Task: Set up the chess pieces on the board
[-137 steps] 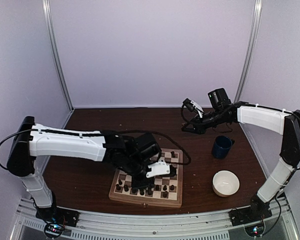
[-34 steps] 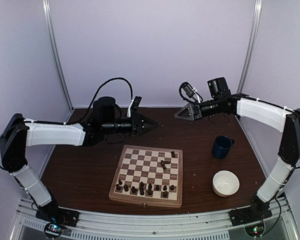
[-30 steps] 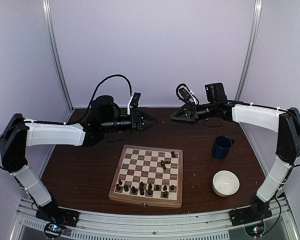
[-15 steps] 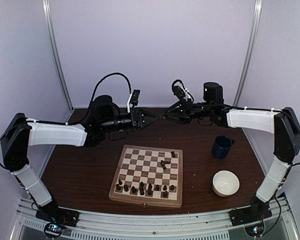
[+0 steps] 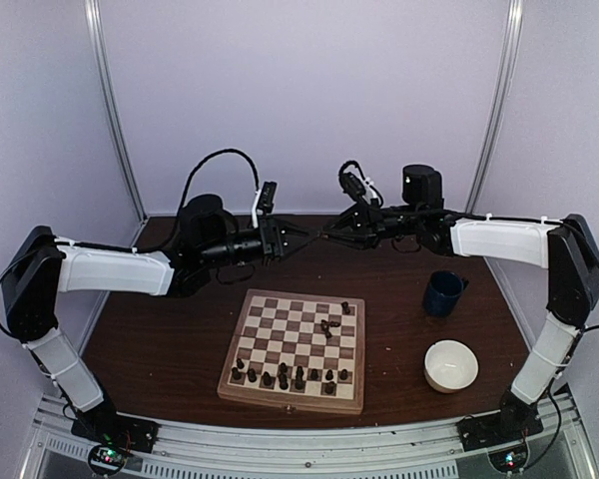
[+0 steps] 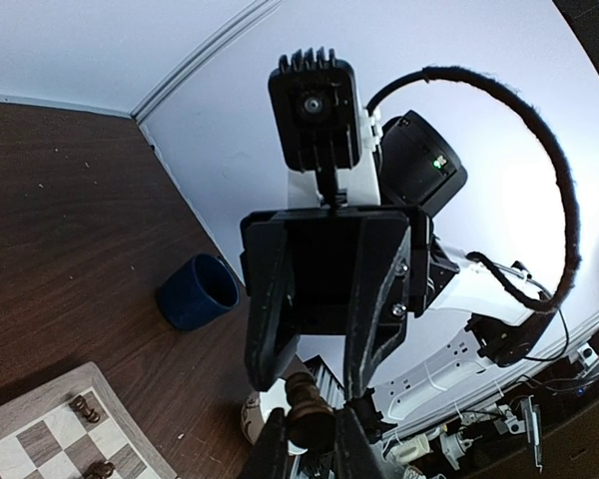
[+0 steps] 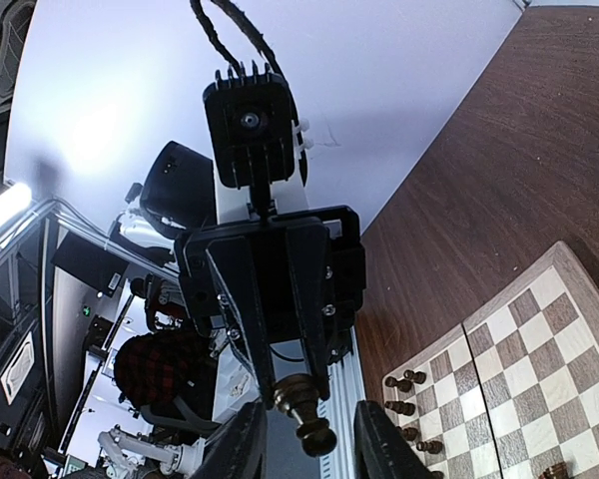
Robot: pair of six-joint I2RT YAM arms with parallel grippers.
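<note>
Moved: right gripper reached left gripper, tip to tip.
Left hold: clamped on one chess piece.
Right jaws: apart.
Beside board: one mug, one bowl.

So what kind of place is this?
Probably a robot testing lab: a left arm and right arm mounted at a table edge, plain pale walls boxing it in, and a chessboard to practise on.
</note>
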